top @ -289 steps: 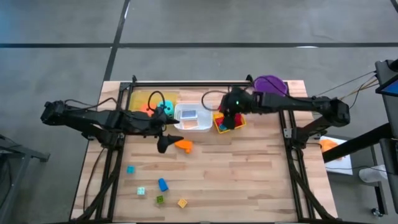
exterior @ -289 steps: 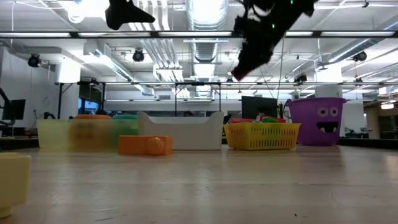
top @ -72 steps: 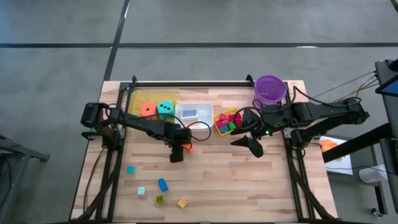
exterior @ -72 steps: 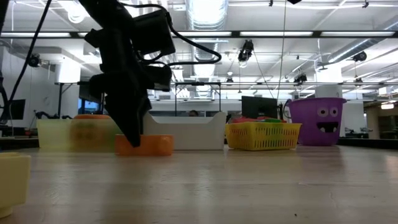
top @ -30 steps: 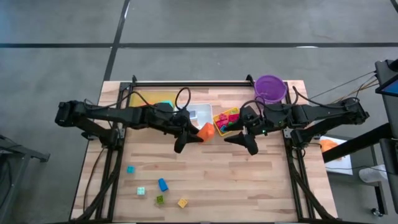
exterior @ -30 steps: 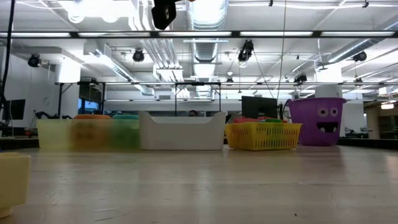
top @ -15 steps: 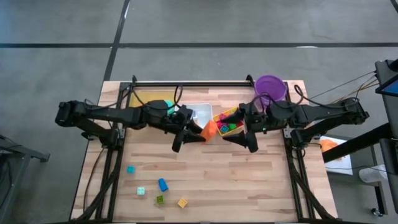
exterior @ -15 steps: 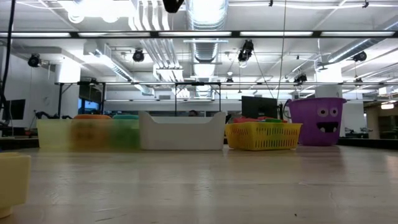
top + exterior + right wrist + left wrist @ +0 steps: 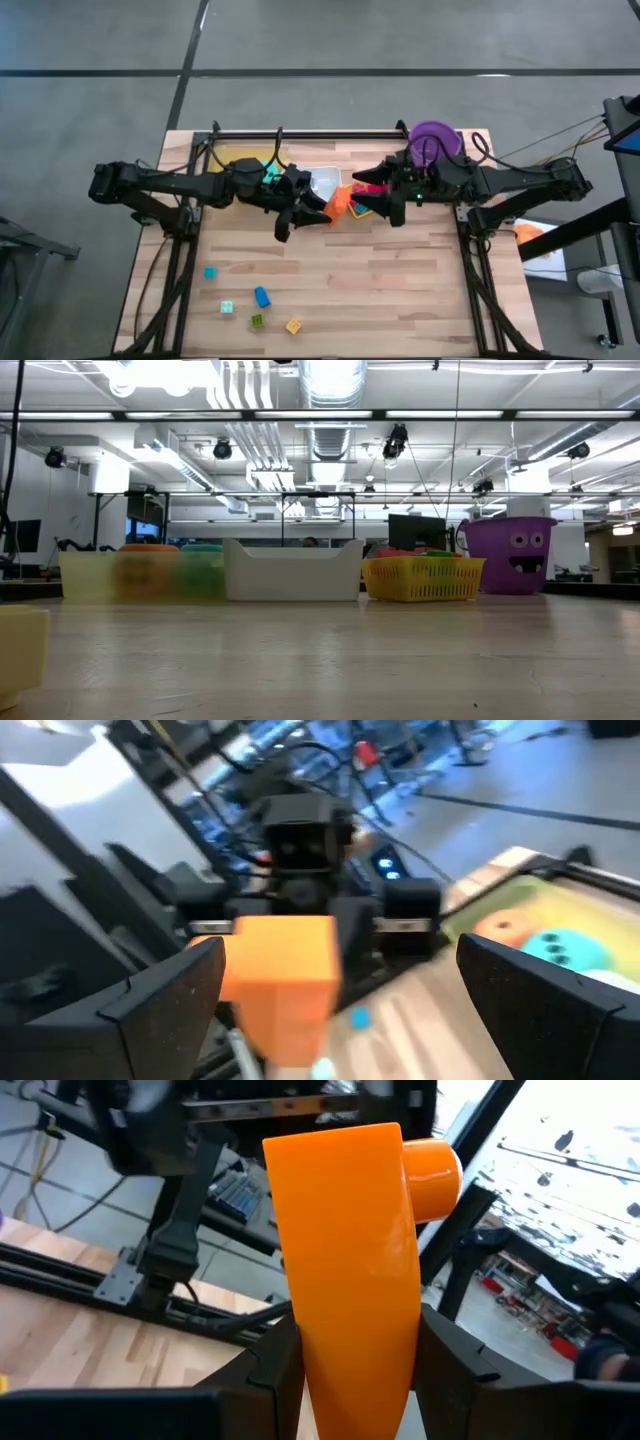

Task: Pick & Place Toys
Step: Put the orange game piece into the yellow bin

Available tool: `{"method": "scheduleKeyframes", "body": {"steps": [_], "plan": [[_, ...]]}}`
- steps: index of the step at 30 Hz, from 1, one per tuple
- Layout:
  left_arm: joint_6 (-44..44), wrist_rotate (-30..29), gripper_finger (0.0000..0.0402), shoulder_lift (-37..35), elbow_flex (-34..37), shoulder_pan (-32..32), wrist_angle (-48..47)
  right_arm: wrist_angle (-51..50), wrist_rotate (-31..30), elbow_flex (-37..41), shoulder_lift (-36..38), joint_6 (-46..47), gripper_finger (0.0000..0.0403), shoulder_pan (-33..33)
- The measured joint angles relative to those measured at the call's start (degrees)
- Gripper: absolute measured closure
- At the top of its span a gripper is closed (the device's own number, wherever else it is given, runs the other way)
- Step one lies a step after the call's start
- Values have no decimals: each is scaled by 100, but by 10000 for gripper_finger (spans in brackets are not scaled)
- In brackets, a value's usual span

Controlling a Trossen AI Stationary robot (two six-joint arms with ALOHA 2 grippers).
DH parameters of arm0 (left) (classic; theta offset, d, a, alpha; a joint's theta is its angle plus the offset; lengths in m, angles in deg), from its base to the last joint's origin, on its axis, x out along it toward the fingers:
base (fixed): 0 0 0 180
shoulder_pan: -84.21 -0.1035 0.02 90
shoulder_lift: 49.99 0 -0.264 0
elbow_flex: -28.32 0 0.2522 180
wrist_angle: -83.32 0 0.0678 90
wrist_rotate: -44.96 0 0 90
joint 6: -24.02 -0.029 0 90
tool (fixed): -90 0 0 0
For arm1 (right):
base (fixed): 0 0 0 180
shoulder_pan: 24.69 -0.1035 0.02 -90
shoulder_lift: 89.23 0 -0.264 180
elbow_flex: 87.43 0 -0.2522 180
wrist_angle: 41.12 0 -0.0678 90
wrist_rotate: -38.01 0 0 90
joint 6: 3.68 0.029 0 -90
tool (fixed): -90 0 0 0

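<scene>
Right tool (image 9: 362,200) has swung open-jawed, apparently flanking left tool's (image 9: 322,212) orange block (image 9: 338,206).

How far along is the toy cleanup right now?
Done: blocks fill the yellow basket, dice sit in the yellow tray. In hand: the left pincer grips an orange block in the air, facing the open right pincer. Left: five small blocks on the near table.

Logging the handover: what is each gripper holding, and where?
Left gripper clamps the orange block by its lower sides; right gripper holds nothing, open.
</scene>
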Motion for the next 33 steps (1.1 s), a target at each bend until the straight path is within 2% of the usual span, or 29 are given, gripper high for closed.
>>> {"method": "scheduleKeyframes", "body": {"steps": [6,17,33], "plan": [[0,-246,268,0,0,-3,79,367,158,0,-222,38,13,-11],[61,-266,268,2,-7,-3,109,608,452,-358,-742,-12,13,-4],[107,-248,268,2,-9,12,241,547,487,-432,-781,-151,14,-9]]}}
